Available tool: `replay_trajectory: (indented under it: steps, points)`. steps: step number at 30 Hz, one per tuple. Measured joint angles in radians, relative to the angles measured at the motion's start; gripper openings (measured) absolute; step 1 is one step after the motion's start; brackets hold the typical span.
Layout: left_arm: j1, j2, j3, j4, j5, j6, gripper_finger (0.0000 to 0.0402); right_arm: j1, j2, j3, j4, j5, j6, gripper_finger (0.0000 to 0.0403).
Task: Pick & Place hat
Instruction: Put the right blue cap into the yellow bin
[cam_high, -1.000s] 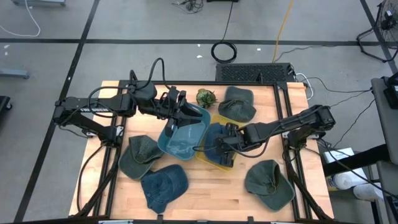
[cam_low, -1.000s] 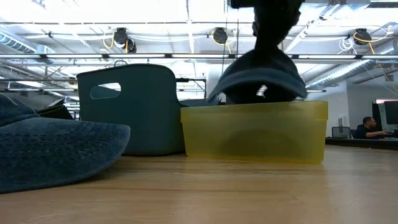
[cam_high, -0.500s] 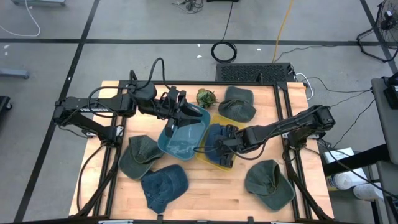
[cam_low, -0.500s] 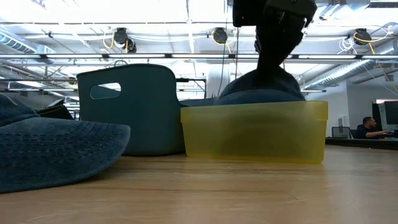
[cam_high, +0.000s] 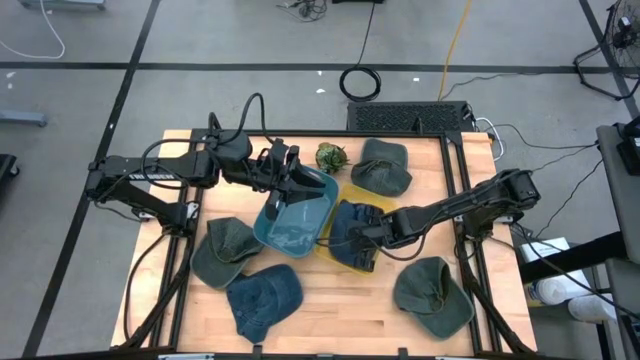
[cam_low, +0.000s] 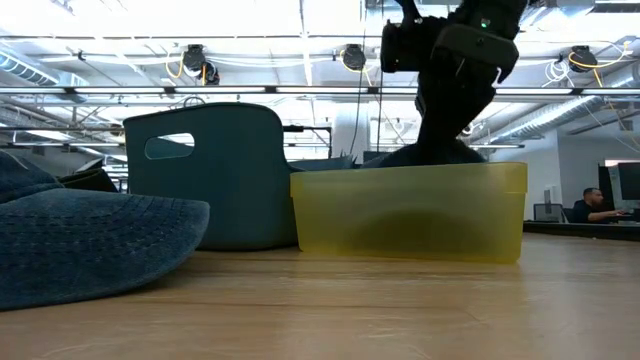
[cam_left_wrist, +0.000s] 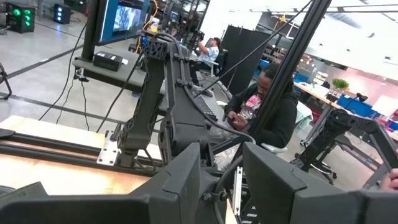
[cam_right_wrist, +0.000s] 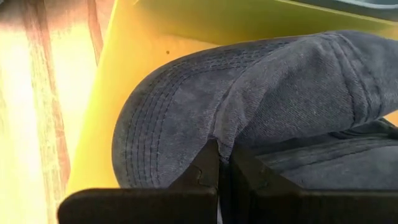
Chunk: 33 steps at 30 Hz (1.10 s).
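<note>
Blue hat (cam_right_wrist: 249, 118), no legible writing

Four cameras, one wooden table (cam_high: 320, 310)

Overhead looks straight down; the low one sits level, close in front of the translucent yellow plastic bin (cam_low: 408, 212), frame centre, shared with the overhead (cam_high: 352, 262) and right-wrist views.

Right end effector (cam_right_wrist: 222, 163) clamped shut low; left end effector (cam_high: 290, 176) part-open.
</note>
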<state>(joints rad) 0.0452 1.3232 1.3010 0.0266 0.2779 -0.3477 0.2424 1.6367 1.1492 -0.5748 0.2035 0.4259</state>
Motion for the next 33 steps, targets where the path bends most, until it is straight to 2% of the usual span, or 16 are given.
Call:
replay_trajectory:
  steps: [26, 29, 33]
  points:
    - [0.0, 0.0, 0.0, 0.0, 0.0, 0.0, 0.0129, -0.039, -0.001, -0.196, 0.269, -0.022, -0.06, 0.0001]
    - [0.0, 0.0, 0.0, 0.0, 0.0, 0.0, 0.0129, -0.04, 0.0, -0.196, 0.269, -0.022, -0.064, 0.0012]
    - [0.0, 0.0, 0.0, 0.0, 0.0, 0.0, 0.0129, -0.04, 0.001, -0.196, 0.269, -0.023, -0.063, 0.0053]
